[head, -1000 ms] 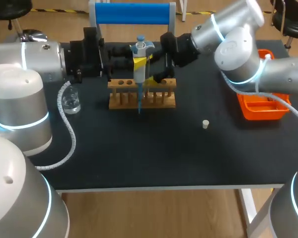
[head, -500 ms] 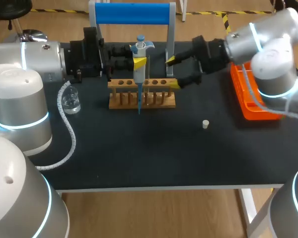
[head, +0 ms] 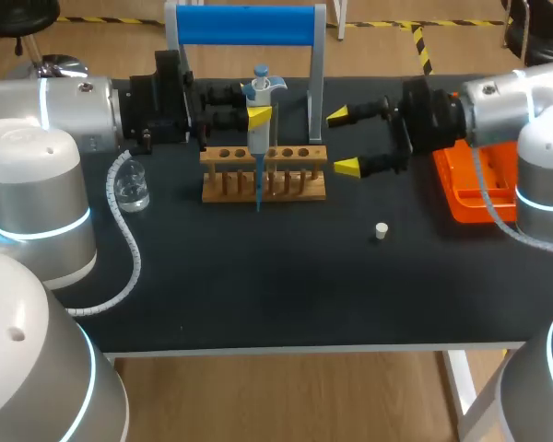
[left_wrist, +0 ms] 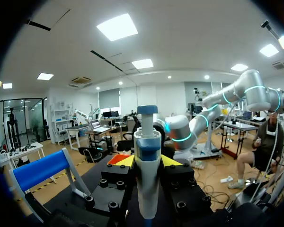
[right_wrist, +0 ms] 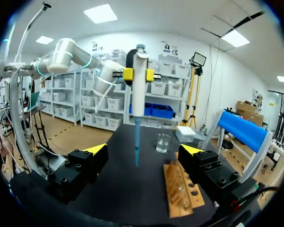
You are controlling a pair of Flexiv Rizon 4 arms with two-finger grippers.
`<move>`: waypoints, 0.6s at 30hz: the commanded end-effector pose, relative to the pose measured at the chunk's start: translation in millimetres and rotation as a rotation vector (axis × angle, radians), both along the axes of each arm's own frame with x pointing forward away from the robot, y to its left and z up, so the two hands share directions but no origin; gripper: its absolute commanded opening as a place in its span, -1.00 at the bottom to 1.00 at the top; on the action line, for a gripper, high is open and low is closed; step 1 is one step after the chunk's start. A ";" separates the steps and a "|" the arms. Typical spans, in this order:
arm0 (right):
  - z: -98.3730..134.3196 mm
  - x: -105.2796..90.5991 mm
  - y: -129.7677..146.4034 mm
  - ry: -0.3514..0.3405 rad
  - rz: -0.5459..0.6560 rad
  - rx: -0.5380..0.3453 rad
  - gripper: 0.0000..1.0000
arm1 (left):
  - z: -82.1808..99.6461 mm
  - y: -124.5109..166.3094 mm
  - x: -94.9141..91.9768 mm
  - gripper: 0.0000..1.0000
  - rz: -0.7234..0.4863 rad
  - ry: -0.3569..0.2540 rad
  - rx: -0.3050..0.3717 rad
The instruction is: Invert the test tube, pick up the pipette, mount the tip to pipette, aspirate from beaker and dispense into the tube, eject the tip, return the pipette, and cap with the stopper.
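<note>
Right now your pipette (head: pixel 259 92) stands upright in the left end effector (left_wrist: pixel 147 161), whose yellow fingers clamp its body from both sides. A long blue tip (head: pixel 258 189) is mounted and hangs just in front of the wooden rack (head: pixel 300 189), its point well above the desk (head: pixel 258 285). I cannot tell from these views whether a tube sits in the rack, or whether the tip holds liquid. The beaker (head: pixel 131 189) stands left of the rack, apart from it. Your right end effector (head: pixel 345 141) is wide open and holds nothing, just beyond the rack's right end and apart from the pipette. The small white stopper (head: pixel 381 230) lies on the desk near it.

By my reading you are in the liquid transfer. To do it well, carry the pipette plumb and keep the tip above the beaker's rim while moving sideways. Then lower it straight in without touching the glass. If the right end effector works the plunger, bring it on squarely so the pipette does not twist in the left grip.
</note>
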State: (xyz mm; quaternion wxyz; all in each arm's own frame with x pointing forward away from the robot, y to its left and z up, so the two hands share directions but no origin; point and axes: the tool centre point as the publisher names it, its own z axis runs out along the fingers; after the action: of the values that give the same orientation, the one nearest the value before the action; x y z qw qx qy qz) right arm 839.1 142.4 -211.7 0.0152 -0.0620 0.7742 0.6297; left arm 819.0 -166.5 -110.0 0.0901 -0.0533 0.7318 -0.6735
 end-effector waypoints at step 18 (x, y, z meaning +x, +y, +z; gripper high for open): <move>39.3 -34.9 57.2 0.114 0.039 0.210 1.00 | -0.2 0.0 -1.0 -1.00 0.004 -0.002 -0.003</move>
State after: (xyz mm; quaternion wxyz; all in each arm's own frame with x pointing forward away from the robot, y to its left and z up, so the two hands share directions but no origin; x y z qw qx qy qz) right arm 806.0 191.5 -173.9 -0.0389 -0.0428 0.7042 0.7077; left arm 819.0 -166.4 -110.1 0.0901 -0.0533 0.7318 -0.6735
